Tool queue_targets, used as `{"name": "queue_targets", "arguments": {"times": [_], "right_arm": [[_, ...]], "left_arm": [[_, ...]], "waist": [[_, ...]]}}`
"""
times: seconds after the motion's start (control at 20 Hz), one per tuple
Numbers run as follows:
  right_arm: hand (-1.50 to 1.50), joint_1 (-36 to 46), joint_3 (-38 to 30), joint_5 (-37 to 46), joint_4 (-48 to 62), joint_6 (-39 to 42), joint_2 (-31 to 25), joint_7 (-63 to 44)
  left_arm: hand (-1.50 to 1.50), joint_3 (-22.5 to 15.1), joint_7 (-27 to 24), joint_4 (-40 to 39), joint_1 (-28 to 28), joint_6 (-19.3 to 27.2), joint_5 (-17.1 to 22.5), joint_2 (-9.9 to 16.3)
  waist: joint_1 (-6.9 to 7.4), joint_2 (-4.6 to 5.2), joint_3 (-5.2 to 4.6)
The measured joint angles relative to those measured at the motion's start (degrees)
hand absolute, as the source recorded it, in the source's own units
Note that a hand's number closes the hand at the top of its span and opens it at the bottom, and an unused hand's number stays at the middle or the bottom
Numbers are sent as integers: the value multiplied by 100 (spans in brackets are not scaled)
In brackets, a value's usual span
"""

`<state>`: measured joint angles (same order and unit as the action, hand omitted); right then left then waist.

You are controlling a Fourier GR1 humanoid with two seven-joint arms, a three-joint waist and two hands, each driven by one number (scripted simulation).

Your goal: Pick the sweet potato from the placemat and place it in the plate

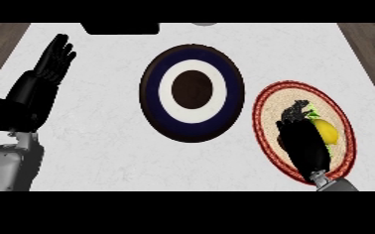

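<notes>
The sweet potato (327,131) shows as a yellow rounded piece with green bits beside it. It lies on the round woven placemat (270,110) with a red rim, at the right. My right hand (300,141) hovers over the placemat, just left of the sweet potato, and covers part of it. Whether it holds the sweet potato is hidden. The plate (155,87), dark blue with a white ring and a dark centre, lies at the counter's middle, left of the placemat. My left hand (47,69) rests open at the far left, fingers up.
A black object (121,28) sits at the counter's far edge, with a small grey thing (206,24) to its right. The white counter (95,144) ends at wood-coloured strips at the far left and right corners.
</notes>
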<state>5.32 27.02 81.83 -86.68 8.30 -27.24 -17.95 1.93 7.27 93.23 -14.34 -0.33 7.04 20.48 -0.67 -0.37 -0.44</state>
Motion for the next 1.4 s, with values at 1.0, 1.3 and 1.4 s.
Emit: {"name": "queue_targets", "arguments": {"times": [1.0,1.3,1.4], "right_arm": [[150,-3838,-459,-892,-3866,-3374,1812,-1364],[150,-3646,565,-344,-4391,-3381,2221,-1317],[150,-3326,802,-116,-4455,-3087,2395,-1490]], "left_arm": [[0,105,-82,105,220,21,-60,-44],[0,43,-70,48,98,-23,-141,-116],[0,116,22,30,-8,-102,-78,-62]], "waist": [[-148,-20,36],[-13,16,38],[21,25,37]]}}
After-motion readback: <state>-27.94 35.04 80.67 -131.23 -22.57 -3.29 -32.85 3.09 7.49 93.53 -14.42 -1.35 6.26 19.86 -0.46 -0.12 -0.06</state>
